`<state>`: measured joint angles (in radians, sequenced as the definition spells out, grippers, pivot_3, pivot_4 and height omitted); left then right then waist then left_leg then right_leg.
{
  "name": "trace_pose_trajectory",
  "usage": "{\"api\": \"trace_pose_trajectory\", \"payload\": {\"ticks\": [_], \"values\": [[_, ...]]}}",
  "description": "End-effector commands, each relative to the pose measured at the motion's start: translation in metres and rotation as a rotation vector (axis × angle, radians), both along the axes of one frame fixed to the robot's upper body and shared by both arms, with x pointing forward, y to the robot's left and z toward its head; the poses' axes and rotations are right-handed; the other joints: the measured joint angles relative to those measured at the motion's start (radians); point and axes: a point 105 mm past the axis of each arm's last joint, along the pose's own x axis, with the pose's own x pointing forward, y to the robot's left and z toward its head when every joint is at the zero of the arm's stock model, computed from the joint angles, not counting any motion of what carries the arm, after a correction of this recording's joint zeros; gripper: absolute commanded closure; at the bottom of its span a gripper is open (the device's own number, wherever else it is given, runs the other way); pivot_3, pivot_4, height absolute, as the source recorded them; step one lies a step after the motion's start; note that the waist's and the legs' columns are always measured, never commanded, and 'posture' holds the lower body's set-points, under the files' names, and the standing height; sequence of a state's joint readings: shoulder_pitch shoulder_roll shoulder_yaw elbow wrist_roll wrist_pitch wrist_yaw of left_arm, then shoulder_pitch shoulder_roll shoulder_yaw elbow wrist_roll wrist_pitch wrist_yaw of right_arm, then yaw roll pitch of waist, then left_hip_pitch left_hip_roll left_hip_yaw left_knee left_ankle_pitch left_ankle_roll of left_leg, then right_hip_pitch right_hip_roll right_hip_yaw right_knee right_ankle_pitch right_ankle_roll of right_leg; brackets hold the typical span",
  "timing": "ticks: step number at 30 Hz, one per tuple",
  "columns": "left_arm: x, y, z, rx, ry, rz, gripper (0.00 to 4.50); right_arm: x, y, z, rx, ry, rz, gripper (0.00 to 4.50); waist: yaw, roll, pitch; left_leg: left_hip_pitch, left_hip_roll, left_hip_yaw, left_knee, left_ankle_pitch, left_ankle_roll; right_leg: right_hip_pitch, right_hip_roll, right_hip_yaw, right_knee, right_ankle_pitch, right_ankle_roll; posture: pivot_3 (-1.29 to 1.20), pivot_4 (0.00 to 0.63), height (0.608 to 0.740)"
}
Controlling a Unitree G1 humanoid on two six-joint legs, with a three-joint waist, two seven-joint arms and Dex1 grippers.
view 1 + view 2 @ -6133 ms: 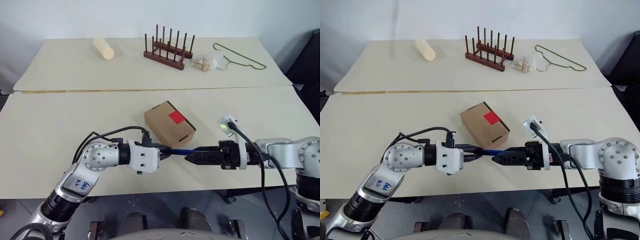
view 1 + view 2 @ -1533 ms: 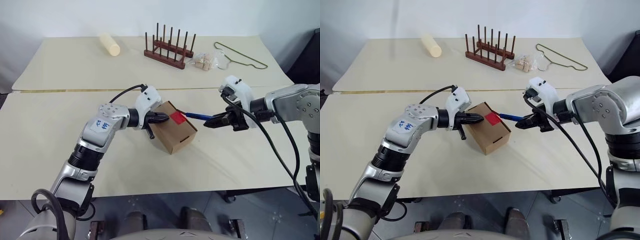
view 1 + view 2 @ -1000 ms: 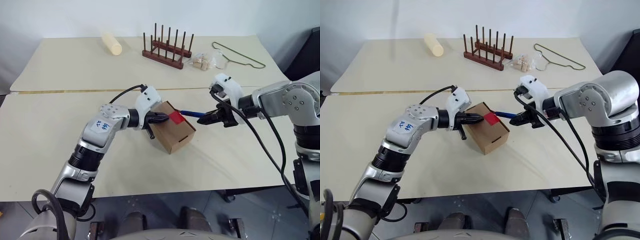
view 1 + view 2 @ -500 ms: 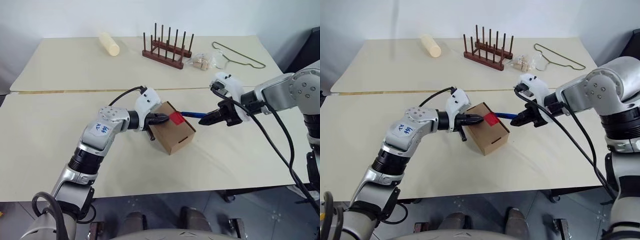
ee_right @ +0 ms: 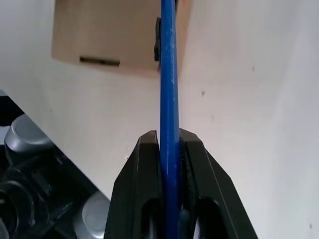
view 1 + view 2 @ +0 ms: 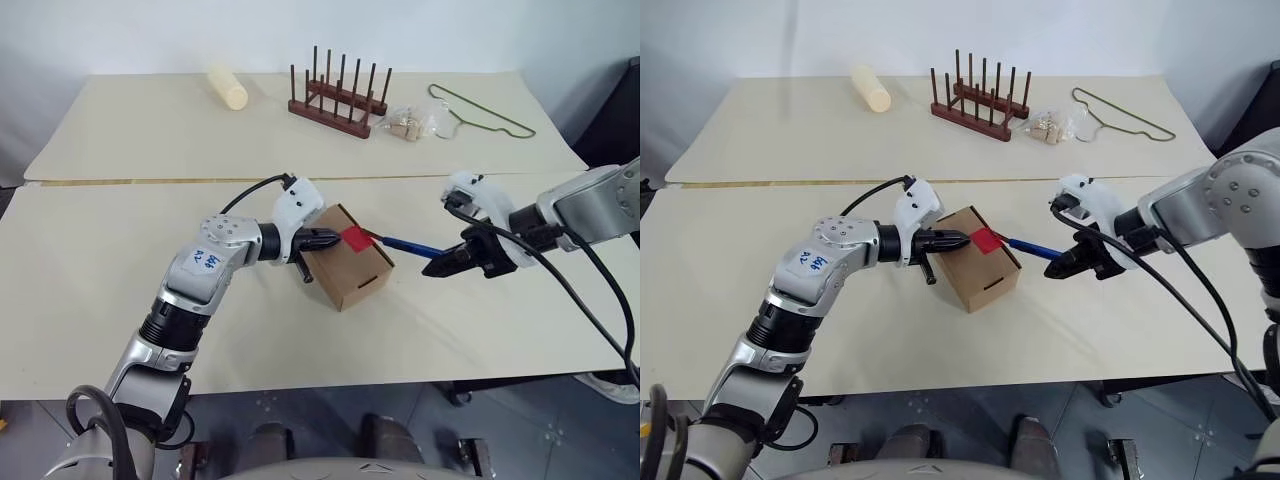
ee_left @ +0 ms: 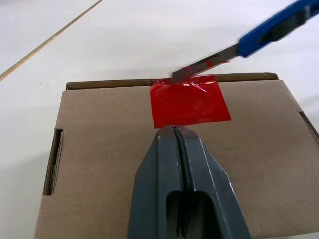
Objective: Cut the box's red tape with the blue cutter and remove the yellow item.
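A brown box (image 6: 345,258) sits mid-counter (image 6: 90,290), the closed left gripper (image 6: 336,239) pressing its lid beside the red tape (image 6: 355,237). The right gripper (image 6: 436,269) clamps the blue cutter (image 6: 405,244), its blade tip on the tape. A wooden peg rack (image 6: 337,98), cream cylinder (image 6: 227,87) and wire hanger (image 6: 478,110) lie well behind.

We see the box (image 7: 124,164) as matt brown cardboard, and on its lid the red tape (image 7: 189,102) looks glossy and wrinkled. Above the tape, the blue cutter (image 7: 271,27) has a smooth plastic body and a bare metal blade.
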<state>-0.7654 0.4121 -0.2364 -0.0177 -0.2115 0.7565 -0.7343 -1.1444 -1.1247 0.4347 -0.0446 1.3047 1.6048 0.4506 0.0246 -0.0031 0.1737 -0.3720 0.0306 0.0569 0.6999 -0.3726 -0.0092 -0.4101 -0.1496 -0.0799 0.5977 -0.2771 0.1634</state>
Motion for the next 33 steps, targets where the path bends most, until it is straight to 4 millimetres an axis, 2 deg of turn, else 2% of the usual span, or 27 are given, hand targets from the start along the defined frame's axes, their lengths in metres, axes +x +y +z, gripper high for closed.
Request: {"api": "trace_pose_trajectory", "payload": {"ticks": [1, 13, 18, 22, 25, 28, 30, 32, 33], "values": [[0.002, 0.006, -0.027, 0.049, 0.092, 0.036, 4.50, -0.010, 0.001, 0.002, -0.007, 0.016, 0.027, 4.39, 0.000, 0.000, 0.000, 0.000, 0.000, 0.000, 0.000, 0.000, 0.000, 0.000, 0.000, 0.000, 0.000, 0.000, 0.000, 0.00, 0.150, 0.740], [0.003, 0.008, -0.027, 0.052, 0.094, 0.038, 4.50, -0.023, -0.009, 0.001, -0.031, 0.053, 0.024, 4.39, 0.002, 0.000, 0.000, 0.000, 0.000, 0.000, 0.001, 0.000, 0.000, 0.000, 0.000, 0.000, 0.000, 0.001, -0.001, 0.00, 0.150, 0.740], [0.003, 0.013, -0.027, 0.056, 0.093, 0.047, 4.50, -0.032, -0.009, 0.026, 0.054, -0.003, 0.063, 4.39, 0.001, 0.000, 0.000, 0.000, 0.000, 0.000, 0.000, 0.000, 0.000, 0.000, 0.000, 0.000, -0.001, 0.001, -0.001, 0.00, 0.150, 0.740], [0.002, 0.017, -0.023, 0.055, 0.078, 0.034, 4.50, -0.013, -0.027, 0.061, 0.125, -0.186, -0.017, 4.39, 0.001, 0.000, 0.000, 0.000, 0.000, 0.000, 0.001, 0.000, 0.000, 0.000, 0.000, 0.000, 0.000, 0.001, -0.001, 0.00, 0.150, 0.740], [0.002, 0.019, -0.014, 0.039, 0.022, 0.002, 4.50, 0.002, -0.044, 0.071, 0.174, -0.286, -0.076, 4.39, 0.000, 0.000, 0.000, 0.000, 0.000, 0.001, 0.000, 0.000, 0.000, 0.000, 0.000, 0.001, -0.001, 0.001, -0.001, 0.00, 0.150, 0.740], [-0.001, 0.019, 0.002, -0.004, -0.058, -0.048, 4.50, 0.013, -0.063, 0.067, 0.209, -0.354, -0.130, 4.39, 0.000, 0.000, 0.000, 0.000, 0.000, 0.001, 0.000, 0.000, 0.000, 0.000, 0.000, 0.001, -0.002, 0.001, -0.001, 0.00, 0.150, 0.740], [0.000, 0.027, 0.014, -0.041, -0.103, -0.042, 4.50, 0.027, -0.088, 0.048, 0.162, -0.431, -0.196, 4.39, 0.000, 0.000, 0.000, -0.001, 0.000, 0.002, -0.001, 0.000, 0.000, -0.001, 0.000, 0.001, -0.002, 0.001, 0.000, 0.00, 0.150, 0.740], [-0.001, 0.032, 0.020, -0.055, -0.140, -0.051, 4.50, 0.032, -0.099, 0.036, 0.148, -0.467, -0.224, 4.39, 0.002, 0.000, 0.000, -0.002, 0.000, 0.002, 0.000, 0.000, 0.000, -0.001, 0.000, 0.000, -0.002, 0.001, 0.000, 0.00, 0.150, 0.740], [-0.005, 0.037, 0.028, -0.090, -0.174, -0.079, 4.50, 0.039, -0.109, 0.024, 0.143, -0.480, -0.273, 4.39, 0.000, 0.000, 0.000, -0.003, 0.000, 0.002, 0.000, 0.000, 0.000, -0.002, 0.000, 0.000, -0.002, 0.002, 0.000, 0.00, 0.150, 0.740]]}}
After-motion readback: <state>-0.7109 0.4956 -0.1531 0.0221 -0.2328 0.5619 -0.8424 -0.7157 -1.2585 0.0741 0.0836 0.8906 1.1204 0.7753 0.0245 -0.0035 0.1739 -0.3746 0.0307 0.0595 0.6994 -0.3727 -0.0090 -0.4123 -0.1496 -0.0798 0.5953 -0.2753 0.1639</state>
